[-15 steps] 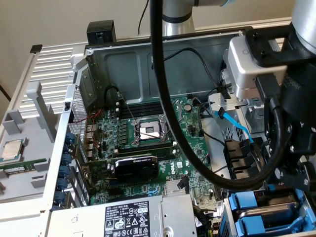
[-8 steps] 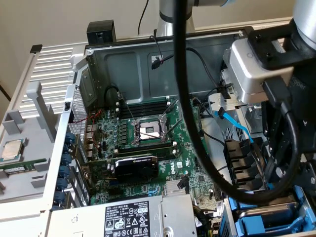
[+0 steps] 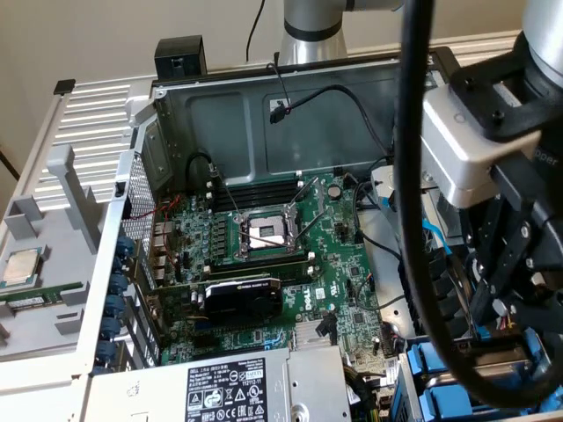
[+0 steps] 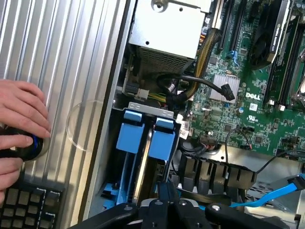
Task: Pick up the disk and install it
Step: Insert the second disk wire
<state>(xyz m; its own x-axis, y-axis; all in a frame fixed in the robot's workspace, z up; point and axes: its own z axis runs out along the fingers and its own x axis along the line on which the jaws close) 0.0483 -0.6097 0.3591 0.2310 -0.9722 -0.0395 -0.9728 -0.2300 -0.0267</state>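
Note:
The disk [image 4: 161,143] stands on edge in the drive bay at the case's corner. Its blue carrier pieces sit on either side of a thin silver edge. My gripper [image 4: 162,188] is just to the right of the disk's near edge, and its black fingers appear shut beside it. In the exterior view the gripper [image 3: 515,308] hangs low at the exterior view's right, above the blue bay parts [image 3: 440,369], with a thick black cable [image 3: 418,220] across it.
The open case holds a green motherboard [image 3: 290,255], a black graphics card [image 3: 242,299] and a power supply [image 3: 255,387]. A processor chip [image 3: 22,264] lies on the grey tray outside. A person's hand [image 4: 21,114] rests on a knob beside a keyboard [image 4: 28,205].

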